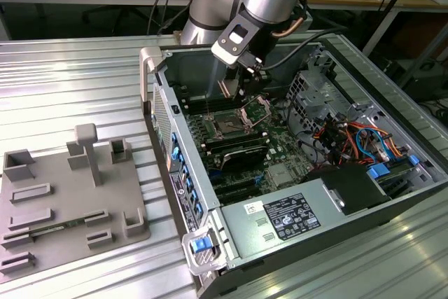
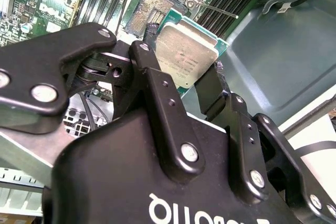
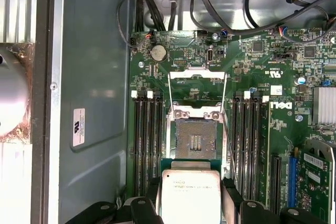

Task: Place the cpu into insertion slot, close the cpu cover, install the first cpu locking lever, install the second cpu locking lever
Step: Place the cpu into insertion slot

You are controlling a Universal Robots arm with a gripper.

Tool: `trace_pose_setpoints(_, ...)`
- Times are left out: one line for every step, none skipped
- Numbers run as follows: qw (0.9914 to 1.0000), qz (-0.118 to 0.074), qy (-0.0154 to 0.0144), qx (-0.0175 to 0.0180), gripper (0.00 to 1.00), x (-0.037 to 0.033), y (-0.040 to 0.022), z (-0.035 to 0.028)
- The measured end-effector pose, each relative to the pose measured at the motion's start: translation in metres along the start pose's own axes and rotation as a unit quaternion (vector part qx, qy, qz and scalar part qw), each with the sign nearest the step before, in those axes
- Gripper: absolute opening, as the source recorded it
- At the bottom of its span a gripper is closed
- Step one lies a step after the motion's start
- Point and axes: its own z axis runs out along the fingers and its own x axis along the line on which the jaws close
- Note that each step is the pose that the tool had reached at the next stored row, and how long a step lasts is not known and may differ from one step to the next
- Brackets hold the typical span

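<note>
My gripper (image 2: 181, 80) is shut on the cpu (image 2: 186, 56), a silver-topped square chip with a green rim, clamped by its edges between black fingers (image 2: 152, 77). In the first wrist view the cpu (image 3: 190, 192) hangs just short of the bare insertion slot (image 3: 195, 139), apart from it. The cpu cover (image 3: 197, 85) stands swung open past the slot's far edge. Thin wire locking levers (image 3: 224, 124) run along the slot's sides, raised. In the exterior view the gripper (image 1: 234, 85) hovers inside the case above the slot (image 1: 227, 127).
The open computer case (image 1: 150, 68) lies on a ribbed metal table. Memory slots (image 3: 147, 145) flank the socket, cables (image 1: 350, 138) and a power supply (image 1: 287, 218) fill the exterior view's right. A grey fixture plate (image 1: 63, 201) lies at the left.
</note>
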Motion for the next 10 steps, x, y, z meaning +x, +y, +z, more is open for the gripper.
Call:
trace_pose_setpoints(1.00000, 0.000, -0.0001, 0.0000, 0.55, -0.0001, 0.0000, 0.0001)
trace_pose_setpoints(1.00000, 0.000, -0.0003, 0.0000, 0.55, -0.0001, 0.0000, 0.0005)
trace_pose_setpoints(1.00000, 0.000, -0.0004, 0.0000, 0.55, -0.0003, 0.0000, 0.0016)
trace_pose_setpoints(1.00000, 0.000, -0.0005, 0.0001, 0.55, -0.0004, 0.0000, 0.0028)
trace_pose_setpoints(1.00000, 0.000, -0.0005, 0.0001, 0.55, -0.0006, 0.0000, 0.0047)
trace_pose_setpoints(1.00000, 0.000, -0.0005, 0.0000, 0.55, -0.0008, 0.0000, 0.0065)
trace_pose_setpoints(1.00000, 0.000, -0.0005, 0.0000, 0.55, -0.0010, 0.0000, 0.0084)
trace_pose_setpoints(1.00000, 0.000, -0.0005, 0.0000, 0.55, -0.0012, 0.0002, 0.0102)
trace_pose_setpoints(1.00000, 0.000, -0.0005, 0.0000, 0.55, -0.0014, 0.0006, 0.0120)
trace_pose_setpoints(1.00000, 0.000, -0.0005, 0.0000, 0.55, -0.0016, 0.0010, 0.0139)
